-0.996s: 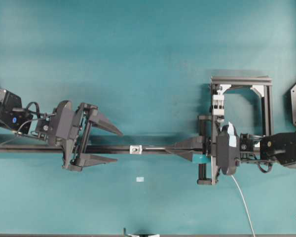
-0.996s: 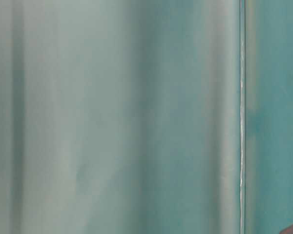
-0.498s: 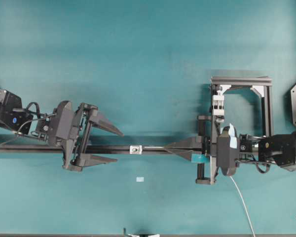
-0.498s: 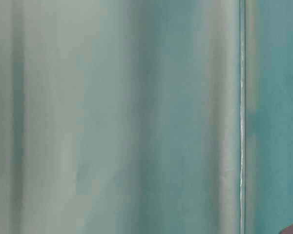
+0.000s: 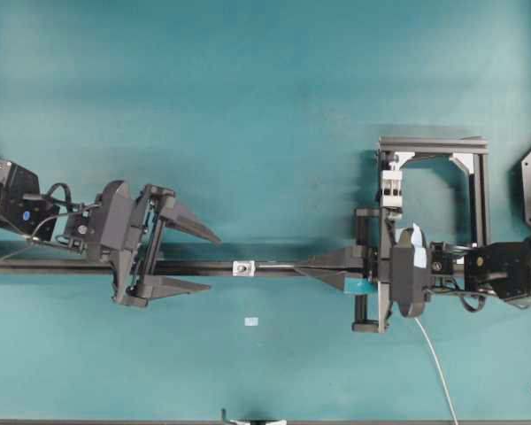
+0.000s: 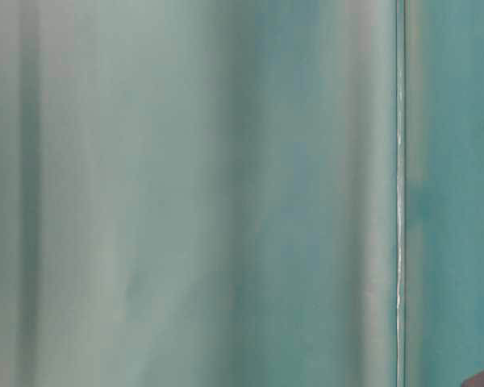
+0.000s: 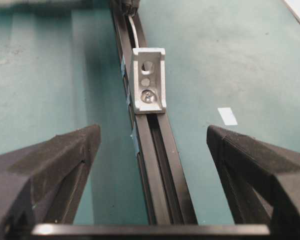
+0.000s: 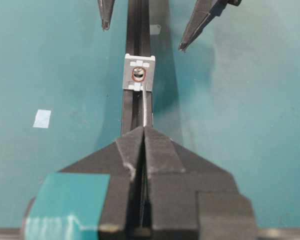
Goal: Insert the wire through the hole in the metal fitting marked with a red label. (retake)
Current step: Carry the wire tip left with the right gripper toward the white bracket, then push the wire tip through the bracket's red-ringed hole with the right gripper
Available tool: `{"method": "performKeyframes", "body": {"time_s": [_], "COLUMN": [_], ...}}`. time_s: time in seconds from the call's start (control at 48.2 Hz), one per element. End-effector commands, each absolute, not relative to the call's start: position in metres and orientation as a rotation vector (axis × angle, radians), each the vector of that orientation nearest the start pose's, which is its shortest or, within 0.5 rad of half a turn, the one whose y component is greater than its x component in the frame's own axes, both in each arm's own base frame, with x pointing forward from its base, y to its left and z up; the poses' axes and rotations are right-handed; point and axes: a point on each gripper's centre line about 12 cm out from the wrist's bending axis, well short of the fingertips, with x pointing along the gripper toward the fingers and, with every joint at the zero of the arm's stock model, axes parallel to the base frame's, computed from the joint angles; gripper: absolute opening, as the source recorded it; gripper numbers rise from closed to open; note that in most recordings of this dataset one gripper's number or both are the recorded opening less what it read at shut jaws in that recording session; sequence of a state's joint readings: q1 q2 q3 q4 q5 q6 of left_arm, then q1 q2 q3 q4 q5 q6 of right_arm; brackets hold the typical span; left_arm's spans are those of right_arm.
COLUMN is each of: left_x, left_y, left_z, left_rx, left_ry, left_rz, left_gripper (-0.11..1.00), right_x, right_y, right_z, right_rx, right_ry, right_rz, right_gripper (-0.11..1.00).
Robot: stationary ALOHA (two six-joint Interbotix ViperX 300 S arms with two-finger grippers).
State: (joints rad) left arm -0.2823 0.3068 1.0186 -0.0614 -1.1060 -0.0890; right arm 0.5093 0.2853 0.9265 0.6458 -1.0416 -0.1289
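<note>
Silvery metal fitting point(image 8: 138, 73) sits on the black rail point(image 5: 203, 266) at centre of the overhead frame; in the right wrist view it lies upper centre, its hole ringed in red. Right gripper point(image 8: 143, 131): jaws pressed together on the wire point(image 8: 147, 111), whose short free end runs from the fingertips up the rail toward the fitting, tip at or just below the fitting's lower edge; cannot tell whether it has entered the hole. Left gripper point(image 5: 203, 262): jaws wide apart, straddling the rail left of the fitting, holding nothing. Risks, as judged: the wire tip looks slightly off to the right of the ringed hole, so a straight push could butt it against the fitting face and buckle the thin wire. The free length is short, but a flexible wire may still deflect under the fitting or along the rail slot. The trailing wire point(image 5: 436, 358) at lower right could drag and pull the tip off line.
</note>
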Motion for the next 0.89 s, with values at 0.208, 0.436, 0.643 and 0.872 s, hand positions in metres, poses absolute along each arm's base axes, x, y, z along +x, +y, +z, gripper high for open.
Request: {"method": "performKeyframes", "body": {"time_s": [0.208,0.436,0.643,0.872], "left_x": [0.3271,0.3276,0.3276,0.3276], "left_y": [-0.0884,-0.0882,-0.0882,-0.0882], "left_z": [0.0856,0.0859,0.0859,0.0859], "left_rx": [-0.085,-0.085,-0.085,-0.085], "left_ry": [0.199,0.197,0.197,0.197], "left_rz": [-0.215,-0.215,-0.215,-0.215], "left_gripper": [0.57,0.57,0.57,0.57], "right_x": [0.3339,0.3346,0.3354,0.3362], "right_y": [0.1190,0.1199,0.1203,0.1208], "right_z": [0.0954,0.0966,0.0972,0.0973], "right_rx": [0.105,0.106,0.108,0.109], "right_ry": [0.201,0.194,0.191,0.190], "right_rz": [-0.058,-0.057,-0.056,-0.056], "right_gripper": [0.02,0.02,0.02,0.02]}}
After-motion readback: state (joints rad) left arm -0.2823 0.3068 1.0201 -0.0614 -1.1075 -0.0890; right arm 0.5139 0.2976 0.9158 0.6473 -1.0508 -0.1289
